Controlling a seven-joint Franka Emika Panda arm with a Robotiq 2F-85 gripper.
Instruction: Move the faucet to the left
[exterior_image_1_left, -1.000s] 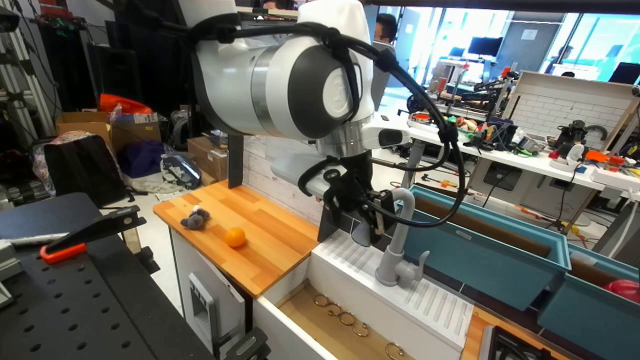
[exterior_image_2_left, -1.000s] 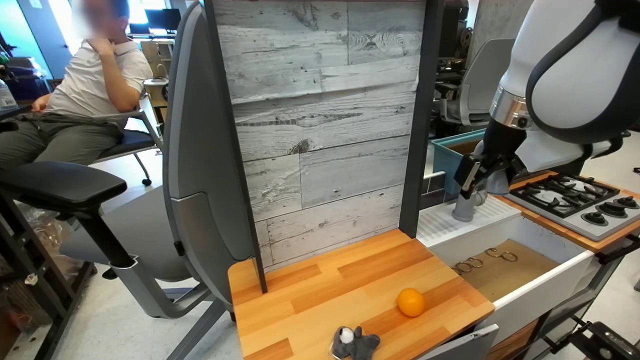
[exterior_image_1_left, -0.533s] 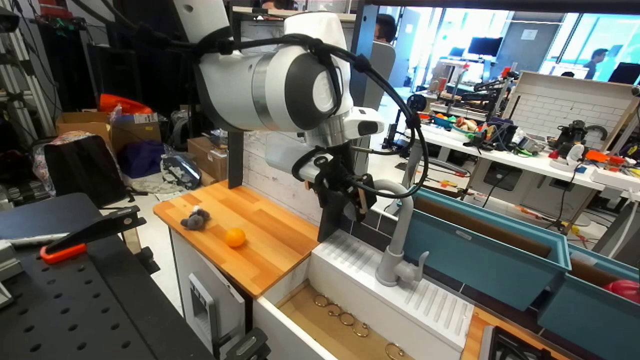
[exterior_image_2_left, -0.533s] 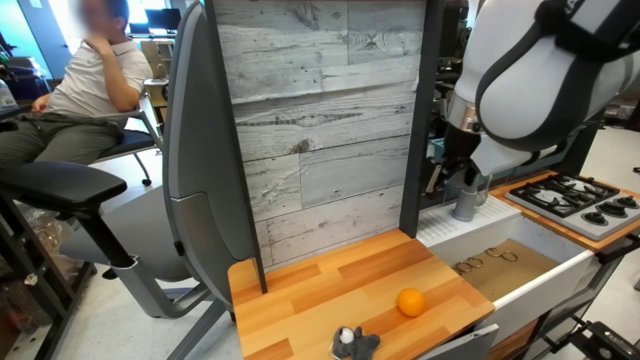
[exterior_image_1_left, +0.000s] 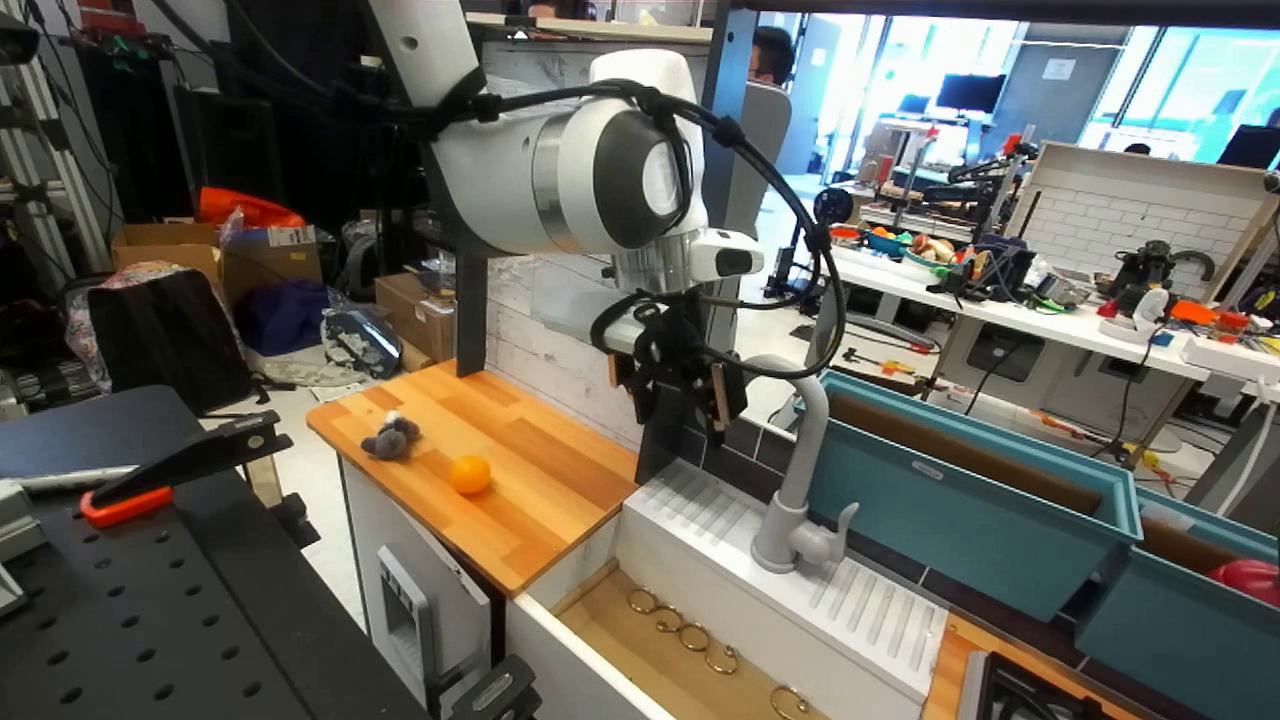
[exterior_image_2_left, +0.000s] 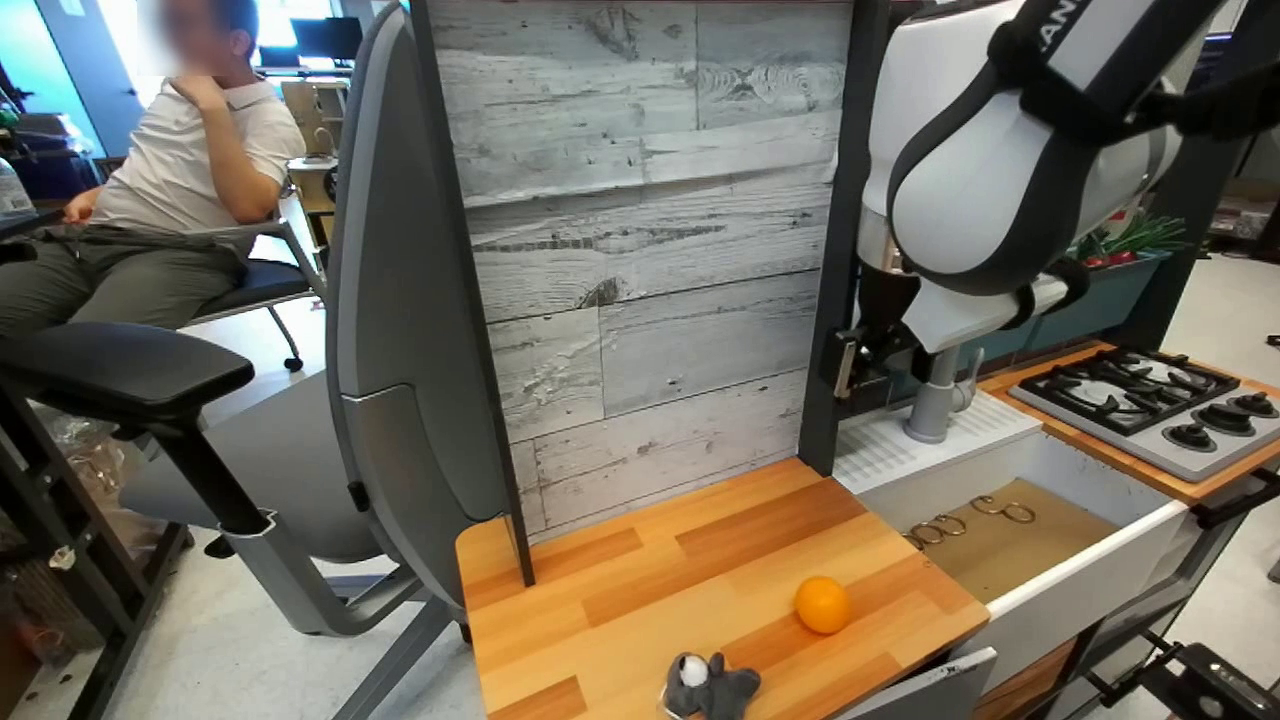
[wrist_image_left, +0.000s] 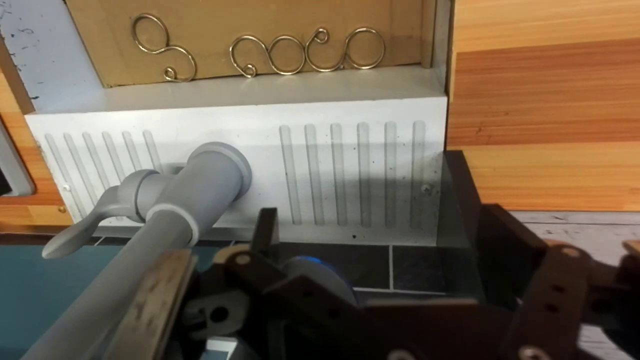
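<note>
The black, two-fingered claw (exterior_image_1_left: 680, 425) is gaping wide, gripping nothing, close by the upright, light-grey, round-based, bent-spouted faucet (exterior_image_1_left: 799, 472).

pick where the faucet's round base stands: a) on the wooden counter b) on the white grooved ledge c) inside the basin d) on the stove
b: the faucet rises from the white grooved ledge, with grooves on either side of it in the wrist view.

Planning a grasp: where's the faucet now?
In the wrist view, the faucet stands left of centre on the white ledge, between two sets of grooves.
</note>
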